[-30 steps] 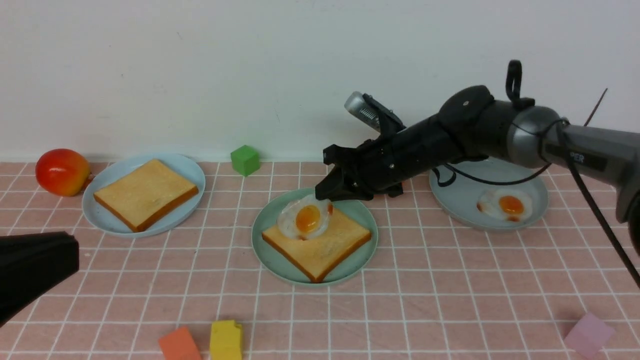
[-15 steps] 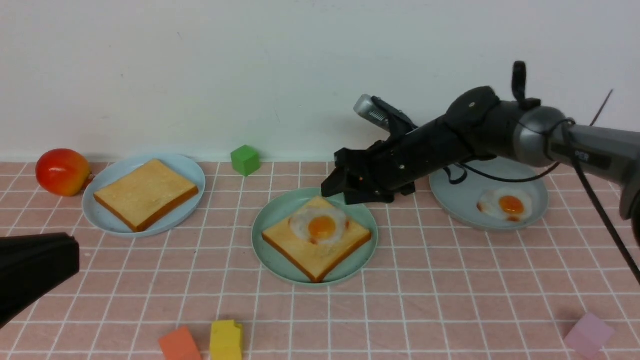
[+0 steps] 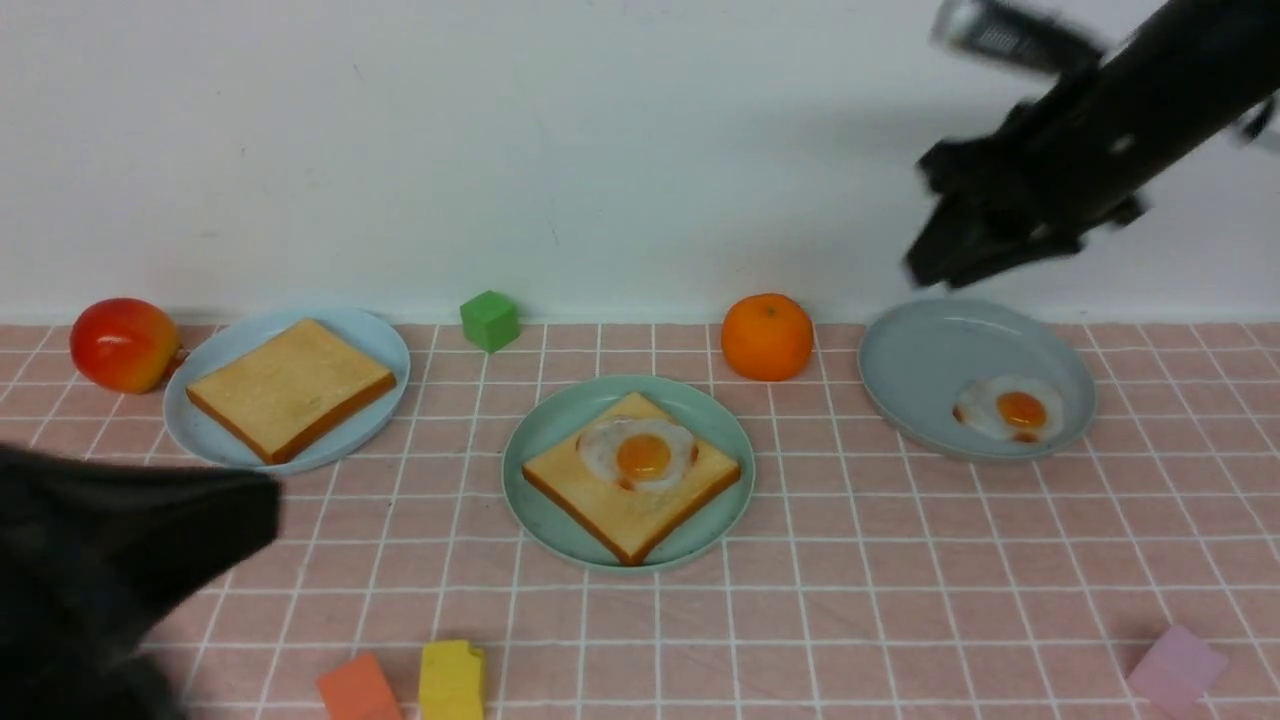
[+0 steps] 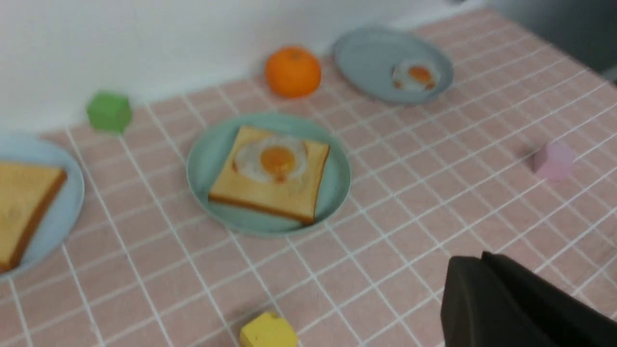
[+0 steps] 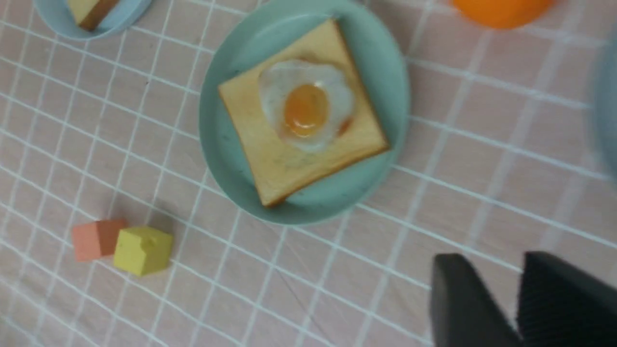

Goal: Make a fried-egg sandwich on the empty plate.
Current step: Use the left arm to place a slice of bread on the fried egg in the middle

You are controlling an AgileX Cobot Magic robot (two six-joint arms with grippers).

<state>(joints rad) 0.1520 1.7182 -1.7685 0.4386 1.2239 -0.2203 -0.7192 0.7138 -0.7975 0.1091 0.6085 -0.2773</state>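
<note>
The fried egg [image 3: 640,455] looks shiny and smooth, like plastic. The toast slice [image 3: 640,520] under it looks dull and a little rough. The mint-green plate [image 3: 545,430] is smooth with a soft shine. The tabletop [image 3: 900,560] has a pink checked cover that looks matt. The right gripper [image 5: 496,262] is dull black, and one of its jaws has tiny ridges.

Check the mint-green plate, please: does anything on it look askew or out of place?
Only slightly. The fried egg lies off-centre on the toast, shifted toward its far corner, its white nearly reaching the crust there. The toast lies flat inside the plate. Nothing is spilled or damaged.
</note>
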